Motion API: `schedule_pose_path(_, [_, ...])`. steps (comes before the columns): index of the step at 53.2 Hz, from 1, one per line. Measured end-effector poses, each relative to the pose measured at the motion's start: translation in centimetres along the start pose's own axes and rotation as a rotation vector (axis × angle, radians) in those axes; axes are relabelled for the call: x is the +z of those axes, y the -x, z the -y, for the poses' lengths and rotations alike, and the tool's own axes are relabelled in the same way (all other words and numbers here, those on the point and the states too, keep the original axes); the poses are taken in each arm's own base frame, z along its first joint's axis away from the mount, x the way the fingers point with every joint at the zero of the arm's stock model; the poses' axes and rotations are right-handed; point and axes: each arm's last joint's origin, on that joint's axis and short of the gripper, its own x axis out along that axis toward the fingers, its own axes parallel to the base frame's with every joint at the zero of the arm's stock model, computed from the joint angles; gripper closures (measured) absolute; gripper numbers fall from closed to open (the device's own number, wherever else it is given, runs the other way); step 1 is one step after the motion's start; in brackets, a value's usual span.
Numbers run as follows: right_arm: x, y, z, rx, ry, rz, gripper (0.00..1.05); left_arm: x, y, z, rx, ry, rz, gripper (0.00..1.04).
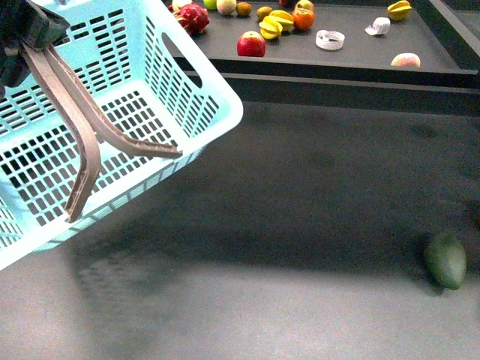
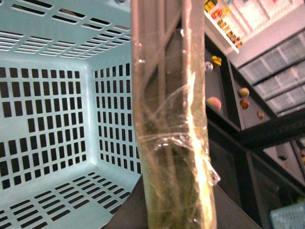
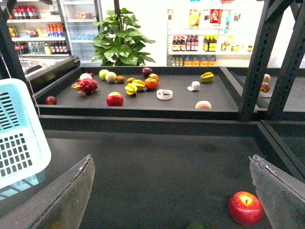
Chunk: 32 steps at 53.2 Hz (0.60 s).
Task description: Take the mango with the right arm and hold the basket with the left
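Right pincer (image 3: 171, 158): released, fingers spread wide, nothing between them. It hangs low over the desk (image 1: 300, 187), facing the raised tray (image 1: 337, 75); reads as poised to pick, with no fruit taken yet.
Beside right pincer: a red apple (image 3: 245, 208) lies on the desk just beside one finger. A dark green fruit (image 1: 445, 260) lies alone on the desk's right side. The green one is the target.
Left pincer (image 1: 26, 26): clenched on the basket's two grey-brown handles (image 1: 150, 148) where they meet. Its wrist view is mostly those handles, bound in clear film.
Basket (image 1: 217, 94): light blue, slotted, hanging tilted clear of the desk with its shadow underneath. It is held up on the left with its mouth open towards the middle, probably so fruit can go straight in.
Basket contents: nothing on the floor or walls that show.
Mango (image 3: 138, 84): not in a pincer, not in the basket. It is the dark green fruit on the desk's right side.
Raised tray contents: loose fruit spread out, including a dragon fruit (image 3: 86, 86).
Reach: the mango is close to the right pincer, so only a short reach is likely needed.
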Motion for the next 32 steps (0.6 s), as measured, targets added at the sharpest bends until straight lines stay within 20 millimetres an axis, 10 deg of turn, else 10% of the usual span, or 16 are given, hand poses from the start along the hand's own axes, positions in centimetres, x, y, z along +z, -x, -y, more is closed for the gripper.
schedule_pose_path(32, [0.0,0.0,0.0,0.0,0.0,0.0,0.08,-8.1,3.5,8.1,-0.326,-0.329,-0.169,0.95])
